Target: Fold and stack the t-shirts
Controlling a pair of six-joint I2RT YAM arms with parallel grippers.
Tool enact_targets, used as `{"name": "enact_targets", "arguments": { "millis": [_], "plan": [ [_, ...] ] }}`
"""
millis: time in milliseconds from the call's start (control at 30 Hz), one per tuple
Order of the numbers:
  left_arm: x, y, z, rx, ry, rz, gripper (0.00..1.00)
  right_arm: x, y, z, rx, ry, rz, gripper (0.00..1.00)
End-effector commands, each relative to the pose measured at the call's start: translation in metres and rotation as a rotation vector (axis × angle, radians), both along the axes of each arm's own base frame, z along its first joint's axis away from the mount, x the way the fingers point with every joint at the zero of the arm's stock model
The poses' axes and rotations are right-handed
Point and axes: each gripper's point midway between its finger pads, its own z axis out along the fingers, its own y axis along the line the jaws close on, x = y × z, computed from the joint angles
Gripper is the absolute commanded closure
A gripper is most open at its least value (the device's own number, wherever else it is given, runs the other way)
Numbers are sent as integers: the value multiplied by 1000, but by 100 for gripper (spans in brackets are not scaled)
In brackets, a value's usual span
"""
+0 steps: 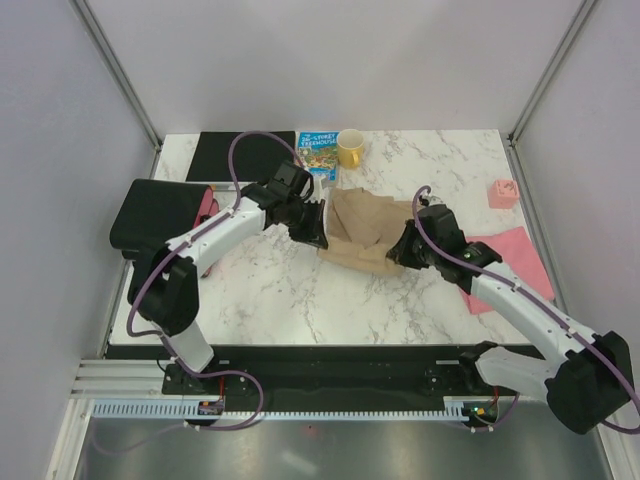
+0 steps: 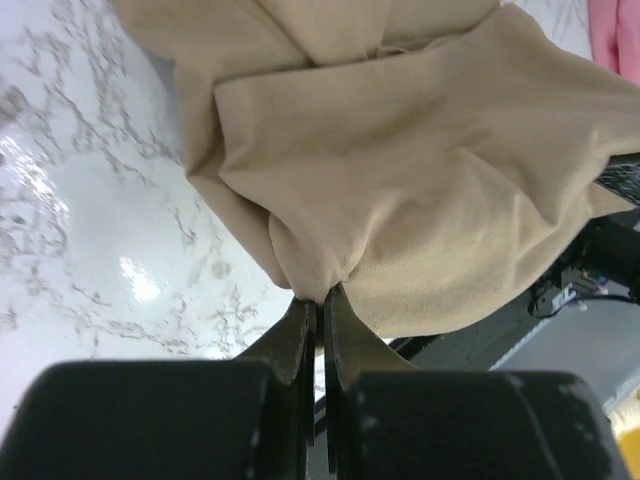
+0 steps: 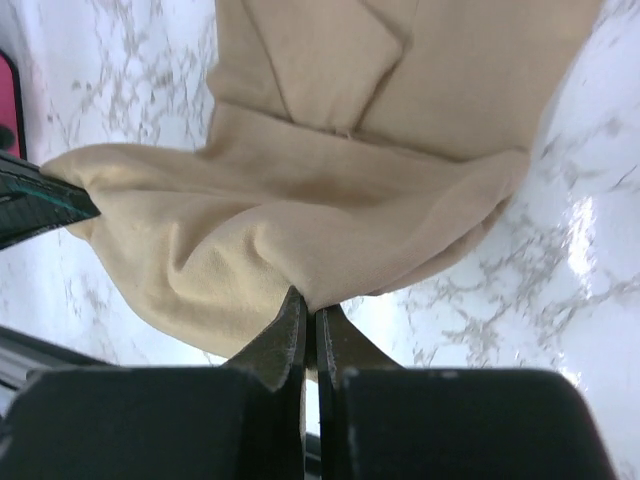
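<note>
One marble bench [image 1: 290, 290] stands between pale walls. Mid-bench, the tan t-shirt [image 1: 362, 235] is bunched, its long axis running left to right between my arms. The pink t-shirt [image 1: 515, 262] lies flat near the right edge. My left gripper [image 1: 312, 228] and right gripper [image 1: 403, 250] each pinch a tan edge tight.

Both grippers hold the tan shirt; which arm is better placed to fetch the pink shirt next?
Right, probably. The pink t-shirt lies beside the right gripper and its forearm; the left gripper pinches the tan t-shirt at its opposite side, farther off.
</note>
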Motion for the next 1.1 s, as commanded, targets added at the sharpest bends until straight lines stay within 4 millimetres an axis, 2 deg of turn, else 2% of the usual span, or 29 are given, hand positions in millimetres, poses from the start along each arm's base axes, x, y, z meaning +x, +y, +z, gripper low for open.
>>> {"name": "enact_targets", "arguments": {
  "millis": [0,33,67,133,167,200,267,300,333,367,400,433,467,500,533,567,633,667,733,767,867,900,967,1067],
  "plan": [
    [41,-4,11,42,-72,59,98,42,-17,31,-75,-110,-49,100],
    [46,-6,9,47,-71,61,98,49,-18,26,-96,-99,-47,100],
    [52,-6,10,53,-77,68,98,58,-22,34,-94,-112,-63,100],
    [68,-12,10,54,-83,77,98,69,-24,29,-110,-98,-69,100],
    [73,-14,12,54,-90,79,98,79,-27,37,-108,-114,-77,100],
    [84,-20,13,51,-99,82,98,84,-28,32,-115,-102,-74,100],
    [94,-23,13,60,-108,83,98,96,-32,39,-108,-117,-82,100],
    [106,-29,25,46,-139,85,98,101,-33,34,-114,-106,-83,100],
    [111,-30,14,70,-119,87,98,107,-34,37,-114,-110,-87,100],
    [116,-32,15,71,-124,88,98,111,-37,36,-115,-107,-89,100],
    [127,-38,29,50,-160,91,98,112,-35,31,-108,-91,-75,100],
    [132,-41,20,59,-150,91,98,115,-35,32,-108,-93,-75,100],
    [136,-43,21,55,-155,91,98,119,-37,31,-105,-93,-81,100],
    [145,-49,31,37,-181,92,98,121,-38,27,-112,-85,-80,100],
    [148,-51,30,35,-179,92,98,123,-38,25,-115,-84,-81,100],
    [152,-54,18,42,-162,89,98,127,-40,26,-114,-93,-88,100],
    [159,-58,20,33,-171,98,98,131,-41,20,-120,-81,-92,99],
    [161,-60,8,43,-152,103,98,134,-43,18,-121,-80,-98,98],
    [164,-63,2,39,-138,113,98,138,-44,6,-138,-57,-92,96],
    [165,-64,-10,48,-120,113,98,140,-45,2,-144,-50,-90,95],
    [169,-69,-22,46,-102,116,98,146,-48,-14,-168,-28,-101,94],
    [170,-69,-35,58,-84,116,98,147,-48,-21,-176,-14,-101,93],
    [174,-66,-42,84,-86,140,98,150,-51,-29,-191,-5,-121,93],
    [182,-61,-50,116,-102,178,97,155,-53,-43,-204,17,-133,86]
  ]
}}
